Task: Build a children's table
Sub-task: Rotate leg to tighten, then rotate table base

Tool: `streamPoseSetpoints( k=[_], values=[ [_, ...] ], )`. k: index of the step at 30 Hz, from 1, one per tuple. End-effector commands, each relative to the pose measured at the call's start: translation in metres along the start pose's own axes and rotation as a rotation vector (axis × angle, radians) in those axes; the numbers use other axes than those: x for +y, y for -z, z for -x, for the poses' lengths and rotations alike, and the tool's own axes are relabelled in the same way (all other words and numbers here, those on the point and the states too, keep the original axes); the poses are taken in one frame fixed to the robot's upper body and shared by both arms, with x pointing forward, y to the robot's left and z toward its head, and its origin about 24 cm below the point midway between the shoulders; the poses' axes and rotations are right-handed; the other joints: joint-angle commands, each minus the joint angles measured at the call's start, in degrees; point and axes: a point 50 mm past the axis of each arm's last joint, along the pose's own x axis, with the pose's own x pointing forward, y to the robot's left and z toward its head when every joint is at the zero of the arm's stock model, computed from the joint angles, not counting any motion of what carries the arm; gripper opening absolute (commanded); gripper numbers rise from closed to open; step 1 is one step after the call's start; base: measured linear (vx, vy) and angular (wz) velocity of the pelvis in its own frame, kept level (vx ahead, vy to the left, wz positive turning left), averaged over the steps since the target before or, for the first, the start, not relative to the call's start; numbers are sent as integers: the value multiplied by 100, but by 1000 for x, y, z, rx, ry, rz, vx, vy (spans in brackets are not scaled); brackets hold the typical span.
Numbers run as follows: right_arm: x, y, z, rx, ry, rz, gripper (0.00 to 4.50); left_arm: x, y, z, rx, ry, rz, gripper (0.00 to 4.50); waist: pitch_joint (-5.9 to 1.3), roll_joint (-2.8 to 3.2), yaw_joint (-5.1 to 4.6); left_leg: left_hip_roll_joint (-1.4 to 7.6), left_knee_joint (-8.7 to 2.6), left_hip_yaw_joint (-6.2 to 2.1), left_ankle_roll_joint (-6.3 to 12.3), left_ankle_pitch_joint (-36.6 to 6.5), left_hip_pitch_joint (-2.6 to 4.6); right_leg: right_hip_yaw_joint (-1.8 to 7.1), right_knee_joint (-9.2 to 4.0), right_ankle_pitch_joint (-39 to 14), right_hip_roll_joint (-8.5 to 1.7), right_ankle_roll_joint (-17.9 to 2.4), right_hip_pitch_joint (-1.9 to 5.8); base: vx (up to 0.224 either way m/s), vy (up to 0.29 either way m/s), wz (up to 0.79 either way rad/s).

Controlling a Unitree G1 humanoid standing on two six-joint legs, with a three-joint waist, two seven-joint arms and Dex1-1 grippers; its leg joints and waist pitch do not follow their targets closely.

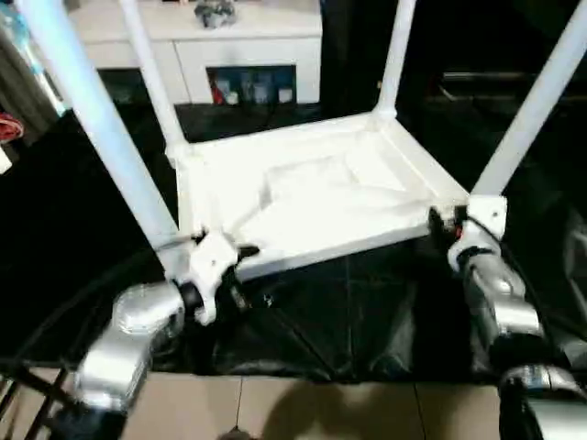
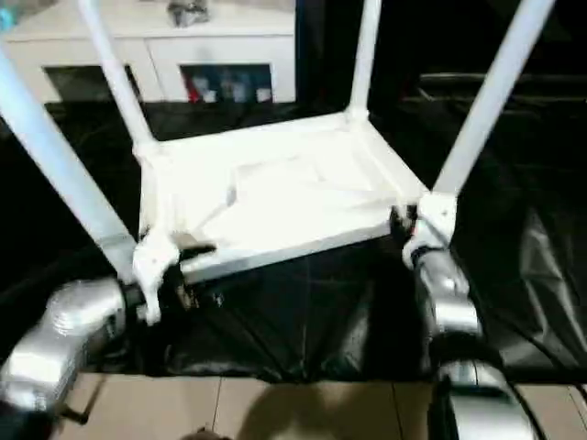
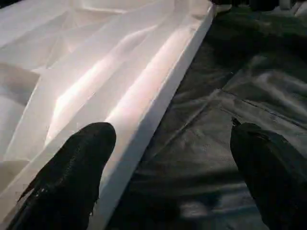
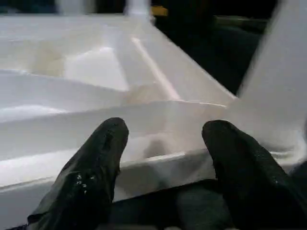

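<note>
Lower left of the frame, our left hand (image 1: 240,252) spread wide at the tabletop's (image 1: 321,197) near edge, lower right, our right hand (image 1: 442,223) parted astride its corner, upturned tabletop mid-frame on black sheeting (image 1: 367,312), four legs (image 1: 96,119) rising, white cabinet (image 1: 238,46) beyond.

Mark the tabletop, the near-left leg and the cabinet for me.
tabletop (image 1: 312,197): left eye view, ribbed underside, middle.
near-left leg (image 1: 101,119): left eye view, mid-shaft.
cabinet (image 1: 220,41): left eye view, white front below its top.
</note>
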Motion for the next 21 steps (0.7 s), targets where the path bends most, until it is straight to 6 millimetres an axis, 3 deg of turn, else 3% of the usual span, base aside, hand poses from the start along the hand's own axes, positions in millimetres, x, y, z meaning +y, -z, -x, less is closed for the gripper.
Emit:
streamPoseSetpoints(
  k=[1, 5, 6, 7, 11, 14, 18, 20, 21],
  values=[
    [13, -2, 4, -14, -88, -22, 300, 2, -4, 5, -51, -58, -20, 444, -325, -7, 3, 103, -414, -30, 184, -1626, 14, 237, -460, -1874, -275, -821, 269, 0, 0, 0],
    [25, 1, 15, -25, -182, -37, 300, -3, 3, 10, -85, -99, 13, 444, -326, -8, -13, 122, -418, -40, 208, -1613, -11, 256, -452, -1561, -270, -825, 279, 0, 0, 0],
    [32, 4, 26, -24, -237, -34, 300, -6, 8, 17, -145, -164, 56, 444, -316, 18, -17, 122, -428, -43, 205, -1635, -9, 255, -454, -1584, -268, -835, 274, 0, 0, 0],
    [35, 6, 32, -22, -258, -34, 300, -7, 9, 21, -176, -207, 68, 444, -308, 5, -14, 121, -412, -34, 241, -1622, -23, 260, -474, -1528, -275, -787, 293, 0, 0, 0],
    [40, 9, 46, -6, -278, -48, 300, -12, 16, 35, -252, -309, 81, 444, -298, 15, -14, 125, -443, -47, 242, -1721, -31, 260, -523, -1818, -262, -633, 276, 0, 0, 0],
    [40, 12, 53, 12, -277, -51, 300, -18, 24, 46, -272, -359, 94, 444, -254, 35, -25, 124, -473, -55, 182, -2033, -4, 255, -576, -2326, -273, -516, 235, 0, 0, 0],
    [41, 12, 60, 29, -283, -56, 300, -26, 33, 58, -289, -394, 115, 444, -267, 5, -31, 129, -474, -55, 173, -1963, -13, 279, -598, -2413, -280, -343, 227, 0, 0, 0],
    [41, 12, 65, 44, -290, -55, 300, -33, 37, 66, -302, -412, 116, 444, -248, -74, -29, 121, -484, -50, 200, -1955, -34, 276, -619, -2545, -277, -281, 231, 0, 0, 0],
    [41, 12, 66, 47, -295, -55, 300, -34, 37, 68, -308, -421, 118, 444, -248, -37, -11, 128, -486, -59, 199, -1940, -28, 281, -617, -2629, -291, -242, 224, 0, 0, 0]
  ],
)
